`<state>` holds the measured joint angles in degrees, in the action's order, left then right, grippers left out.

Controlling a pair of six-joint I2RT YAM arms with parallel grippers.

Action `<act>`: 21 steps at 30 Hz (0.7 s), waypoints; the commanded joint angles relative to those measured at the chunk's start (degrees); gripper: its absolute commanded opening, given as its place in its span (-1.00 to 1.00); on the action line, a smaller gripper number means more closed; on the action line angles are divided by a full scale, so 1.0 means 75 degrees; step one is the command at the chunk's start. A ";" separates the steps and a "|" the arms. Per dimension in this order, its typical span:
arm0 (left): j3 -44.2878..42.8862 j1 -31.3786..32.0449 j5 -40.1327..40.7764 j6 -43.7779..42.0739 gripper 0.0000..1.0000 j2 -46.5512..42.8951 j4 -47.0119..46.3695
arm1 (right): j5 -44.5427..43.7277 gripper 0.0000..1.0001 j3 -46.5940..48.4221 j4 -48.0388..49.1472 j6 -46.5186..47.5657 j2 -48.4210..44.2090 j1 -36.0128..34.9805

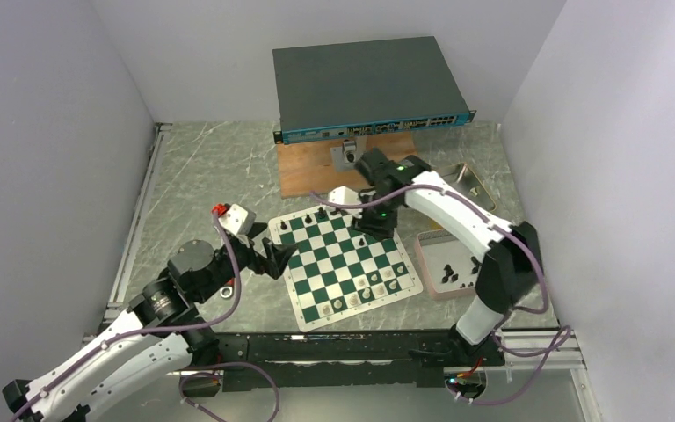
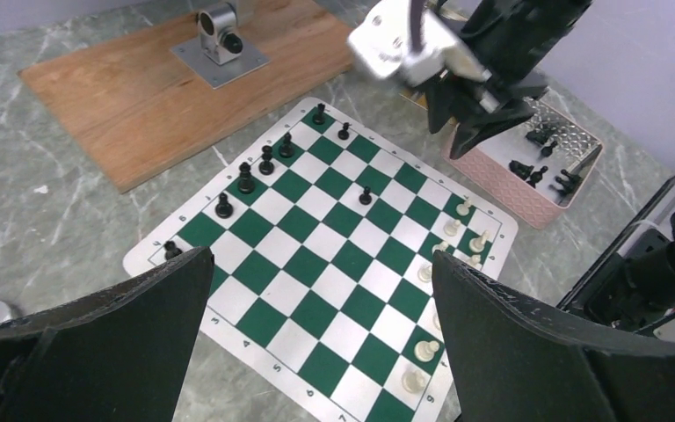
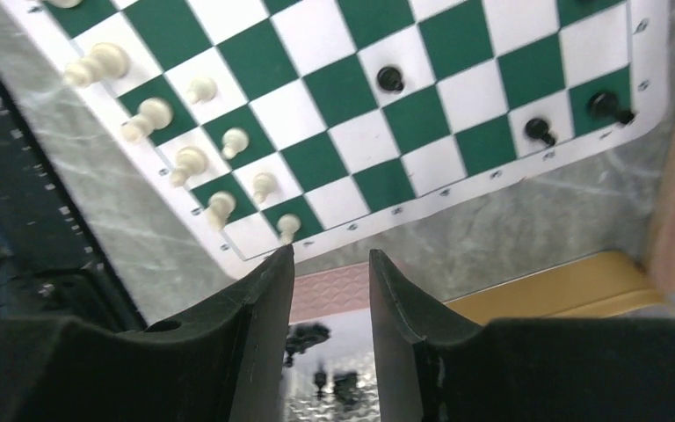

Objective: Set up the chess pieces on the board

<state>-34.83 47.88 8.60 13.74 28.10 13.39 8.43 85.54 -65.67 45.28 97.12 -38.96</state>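
Observation:
The green and white board [image 1: 338, 264] lies in the middle of the table. Several black chess pieces [image 2: 266, 160] stand along its far edge, and one black pawn [image 2: 365, 195] stands further in. Several white pieces [image 3: 154, 114] stand along its near right edge. My left gripper [image 1: 281, 257] is open wide and empty over the board's left edge [image 2: 321, 259]. My right gripper [image 1: 378, 227] hovers above the board's far right part, open a little with nothing between its fingers [image 3: 330, 255]. More black pieces [image 2: 536, 171] lie in the pink tray [image 1: 422, 255].
A yellow tin [image 1: 479, 189] stands behind the pink tray at the right. A wooden plate [image 1: 316, 171] with a metal fixture [image 1: 349, 151] lies behind the board. A grey network switch [image 1: 365, 88] stands at the back. White walls close both sides.

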 commanded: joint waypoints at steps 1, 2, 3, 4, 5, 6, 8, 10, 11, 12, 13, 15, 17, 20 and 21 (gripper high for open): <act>0.0020 0.0014 -0.0534 0.0405 0.99 0.0455 -0.0893 | 0.2050 -0.19 -0.0627 -0.0120 0.0160 -0.1262 0.0889; -0.0020 -0.0004 -0.0625 0.0443 0.99 0.0636 -0.0940 | 0.2338 -0.17 -0.0796 -0.0051 0.0181 -0.1552 0.1169; -0.0064 -0.0002 -0.0733 0.0483 0.99 0.0831 -0.1001 | 0.2631 -0.15 -0.0951 0.0036 0.0197 -0.1869 0.1473; -0.0108 0.0002 -0.0846 0.0526 0.99 0.1021 -0.1060 | 0.2935 -0.11 -0.1113 0.0143 0.0183 -0.2163 0.1769; -0.0148 0.0003 -0.0945 0.0590 0.99 0.1208 -0.1139 | 0.3295 -0.08 -0.1318 0.0293 0.0141 -0.2513 0.2119; -0.0184 -0.0003 -0.1042 0.0660 0.99 0.1396 -0.1221 | 0.3696 -0.03 -0.1544 0.0418 0.0110 -0.2819 0.2456; -0.0277 0.0003 -0.1135 0.0798 0.97 0.1804 -0.1415 | 0.4403 0.00 -0.2058 0.0648 -0.0017 -0.3451 0.3167; -0.0402 0.0002 -0.1298 0.0985 0.94 0.2237 -0.1540 | 0.5069 0.03 -0.2746 0.1070 -0.0228 -0.4018 0.3851; -0.0450 0.0009 -0.1358 0.1020 0.94 0.2452 -0.1602 | 0.5257 0.05 -0.3091 0.1300 -0.0370 -0.4286 0.4149; -0.0553 0.0006 -0.1409 0.1096 0.93 0.2690 -0.1643 | 0.5415 0.10 -0.3408 0.1619 -0.0558 -0.4545 0.4493; -0.0646 0.0005 -0.1478 0.1174 0.92 0.2909 -0.1679 | 0.5572 0.15 -0.3702 0.1916 -0.0754 -0.4784 0.4837; -0.0874 0.0031 -0.1605 0.1296 0.91 0.3420 -0.1724 | 0.6026 0.26 -0.4217 0.2530 -0.1124 -0.5136 0.5549; -0.1123 0.0045 -0.1619 0.1350 0.90 0.3942 -0.1726 | 0.6854 0.40 -0.4780 0.2991 -0.1431 -0.5367 0.6524; -0.1624 0.0129 -0.1436 0.1390 0.89 0.4878 -0.1635 | 0.7172 0.49 -0.4901 0.3140 -0.1730 -0.5530 0.7337; -0.1848 0.0178 -0.1365 0.1387 0.87 0.5232 -0.1567 | 0.7167 0.50 -0.4917 0.3157 -0.1785 -0.5517 0.7421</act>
<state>-42.61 48.14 -1.69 22.46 60.55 3.73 53.39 48.90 -49.17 36.05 57.19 12.71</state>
